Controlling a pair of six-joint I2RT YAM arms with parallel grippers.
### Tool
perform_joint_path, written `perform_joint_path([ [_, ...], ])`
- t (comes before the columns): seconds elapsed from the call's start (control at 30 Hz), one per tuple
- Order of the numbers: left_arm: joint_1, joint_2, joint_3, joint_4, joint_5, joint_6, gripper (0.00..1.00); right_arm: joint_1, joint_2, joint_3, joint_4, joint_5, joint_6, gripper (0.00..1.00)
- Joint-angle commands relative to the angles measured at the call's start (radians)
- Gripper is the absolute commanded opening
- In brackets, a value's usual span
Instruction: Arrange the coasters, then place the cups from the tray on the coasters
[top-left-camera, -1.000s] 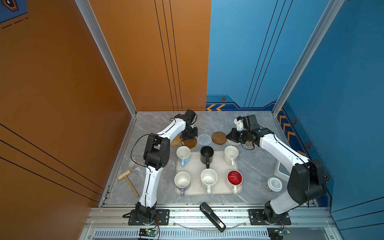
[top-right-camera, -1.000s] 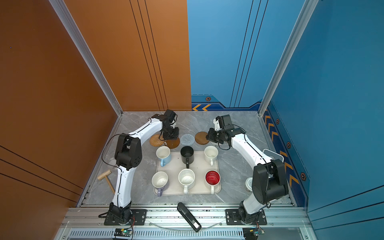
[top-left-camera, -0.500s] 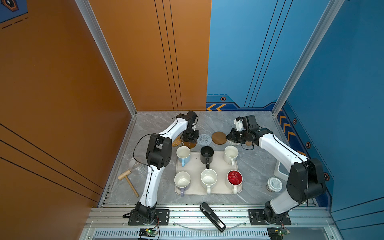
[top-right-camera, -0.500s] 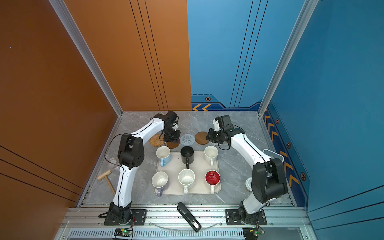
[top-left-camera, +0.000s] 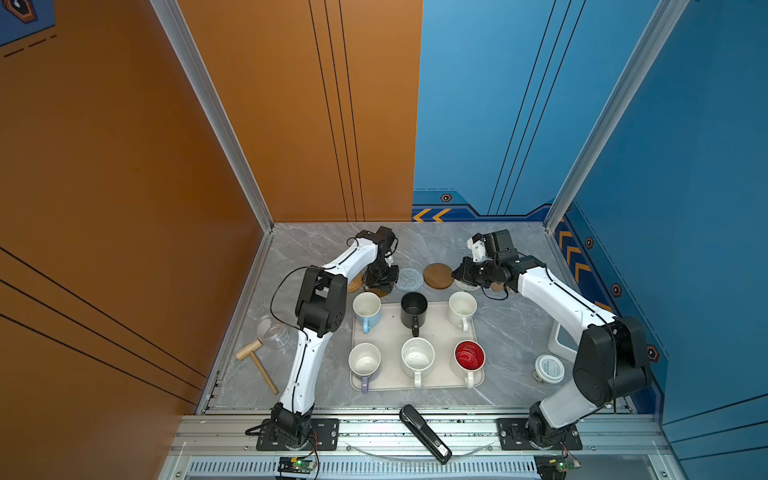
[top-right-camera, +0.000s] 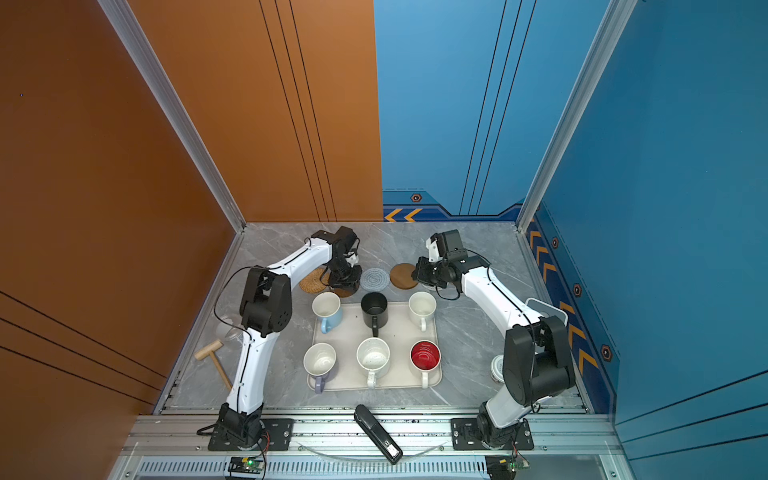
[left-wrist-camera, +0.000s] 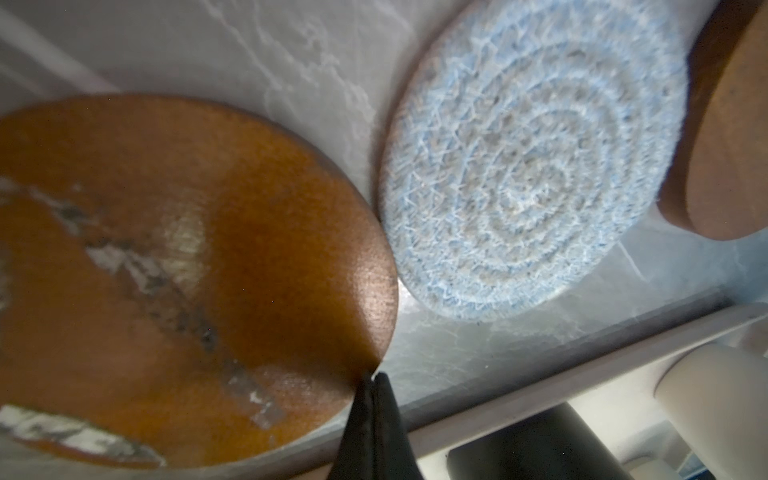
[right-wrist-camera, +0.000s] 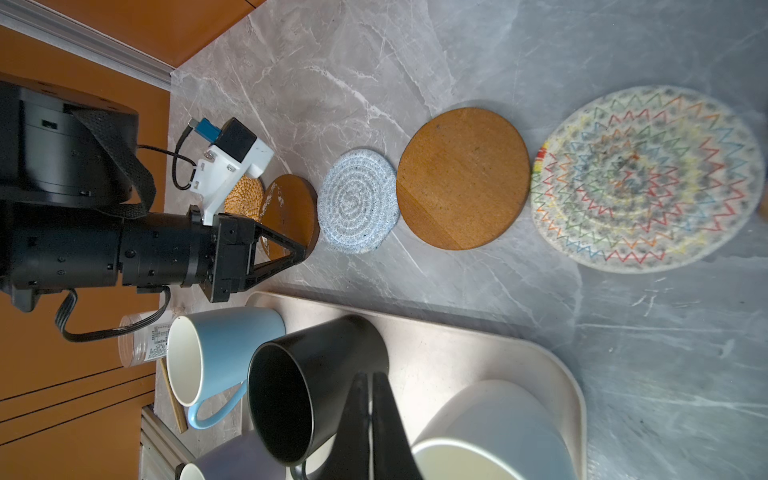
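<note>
Grey marble desk (top-left-camera: 511, 332): coasters (top-left-camera: 409, 279) ranged beyond far edge of tray (top-left-camera: 436, 332), six cups (top-left-camera: 417, 358) seated on it; left gripper (left-wrist-camera: 374, 380) pressed together at rim of brown coaster (left-wrist-camera: 187, 270); right gripper (right-wrist-camera: 370, 376) pressed together near far right corner of tray.

Surfaces as I see them: glossy, worn wood on the brown coaster (left-wrist-camera: 187, 270); fuzzy coiled cloth on the grey-blue coaster (left-wrist-camera: 528, 166) (matt); smooth marble-look tabletop (left-wrist-camera: 291, 62).

Six cups (top-left-camera: 417, 358), six coasters (top-left-camera: 437, 275), one tray (top-left-camera: 390, 330)
</note>
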Motion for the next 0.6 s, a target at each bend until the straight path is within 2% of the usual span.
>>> perform_joint_path([
  [0.0, -0.012, 0.033, 0.011, -0.035, 0.016, 0.016, 0.0, -0.003, 0.008, -0.006, -0.021, -0.016, -0.021, 0.02],
  [0.57, -0.011, 0.036, 0.045, -0.036, -0.026, 0.017, 0.0, -0.005, -0.004, -0.022, -0.014, -0.02, -0.016, 0.02],
])
